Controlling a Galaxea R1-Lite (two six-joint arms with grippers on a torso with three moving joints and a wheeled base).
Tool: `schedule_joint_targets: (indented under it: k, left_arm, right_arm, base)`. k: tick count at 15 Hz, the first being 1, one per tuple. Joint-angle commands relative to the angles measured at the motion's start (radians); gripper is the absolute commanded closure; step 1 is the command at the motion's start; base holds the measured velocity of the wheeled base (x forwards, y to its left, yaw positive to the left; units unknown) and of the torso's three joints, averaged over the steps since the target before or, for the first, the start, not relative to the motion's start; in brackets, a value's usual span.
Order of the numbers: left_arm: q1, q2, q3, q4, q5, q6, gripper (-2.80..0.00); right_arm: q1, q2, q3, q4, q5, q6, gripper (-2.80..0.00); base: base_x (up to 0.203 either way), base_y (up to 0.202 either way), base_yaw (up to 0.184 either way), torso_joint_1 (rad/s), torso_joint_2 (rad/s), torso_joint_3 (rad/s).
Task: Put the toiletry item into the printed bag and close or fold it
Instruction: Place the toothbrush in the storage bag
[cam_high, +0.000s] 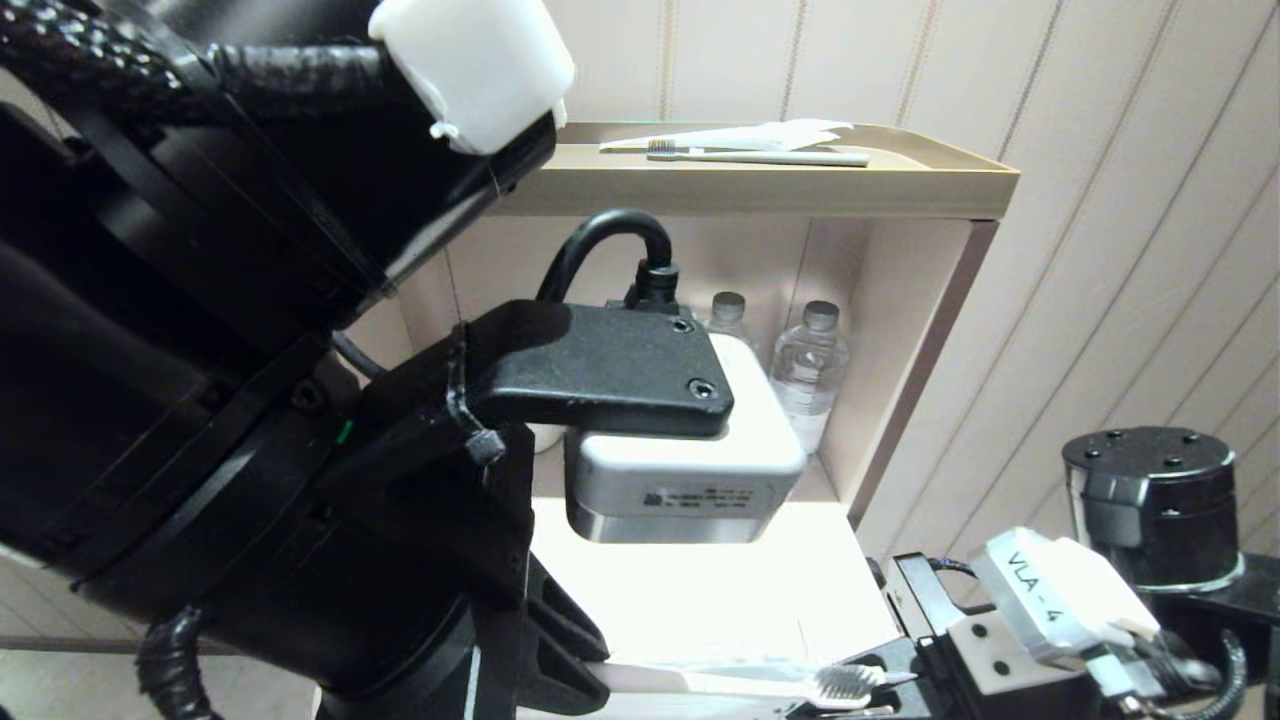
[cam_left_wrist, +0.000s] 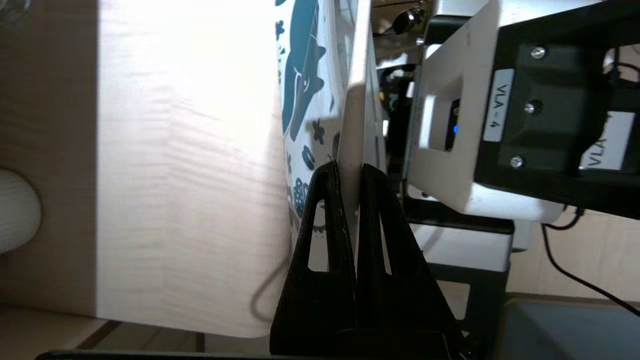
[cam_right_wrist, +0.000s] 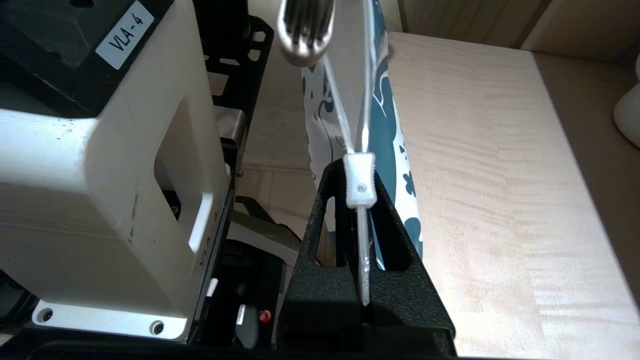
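Observation:
The white toothbrush (cam_high: 845, 684) lies level at the table's front edge, grey bristles (cam_right_wrist: 305, 27) pointing towards my right arm. My left gripper (cam_left_wrist: 350, 167) is shut on its white handle (cam_left_wrist: 356, 115). The printed bag (cam_right_wrist: 386, 135), translucent with teal shapes, hangs on edge right beside the brush (cam_left_wrist: 302, 90). My right gripper (cam_right_wrist: 359, 172) is shut on the bag's white zip slider (cam_right_wrist: 360, 180), where the two clear edges of the mouth spread apart. The brush head sits at that mouth; I cannot tell whether any of it is inside.
A pale wooden tabletop (cam_high: 700, 590) lies under both grippers. The raised shelf (cam_high: 760, 195) carries a grey-green toothbrush (cam_high: 770, 156) and a plain white wrapper (cam_high: 770, 135). Water bottles (cam_high: 810, 365) stand in the alcove. A white ribbed object (cam_left_wrist: 15, 212) sits further along the table.

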Motion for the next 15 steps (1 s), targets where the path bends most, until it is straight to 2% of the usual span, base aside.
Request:
schedule_joint_targets:
  k: [1,4,6,8,12,15]
  left_arm:
    - [0.000,-0.008,0.000,0.010,-0.015,0.004,0.00]
    - [0.000,-0.030,0.003,0.037,-0.066,0.012,0.00]
    - [0.000,-0.034,0.005,0.052,-0.066,0.018,0.00]
    - [0.005,-0.038,0.005,0.013,-0.056,0.018,0.00]
    - [0.031,-0.033,0.005,-0.290,-0.011,-0.012,0.00]
    - [0.035,0.005,0.009,-0.515,-0.010,-0.176,0.00]
  right_arm:
    - [0.013,-0.007,0.003,-0.002,0.006,-0.003,0.00]
    - [0.044,-0.031,0.014,0.005,0.009,-0.003,0.00]
    - [0.055,-0.031,0.014,0.007,0.008,-0.001,0.00]
    - [0.054,-0.028,0.014,0.007,0.006,-0.001,0.00]
    - [0.040,-0.007,0.007,0.005,0.006,-0.001,0.00]
    - [0.005,-0.003,-0.013,0.008,0.007,0.002,0.00]
  base:
    - [0.000,0.000,0.000,0.000,0.00,0.000]
    - [0.000,0.000,0.000,0.000,0.00,0.000]
    - [0.000,0.000,0.000,0.000,0.00,0.000]
    - [0.000,0.000,0.000,0.000,0.00,0.000]
    - [0.000,0.000,0.000,0.000,0.00,0.000]
    - [0.000,0.000,0.000,0.000,0.00,0.000]
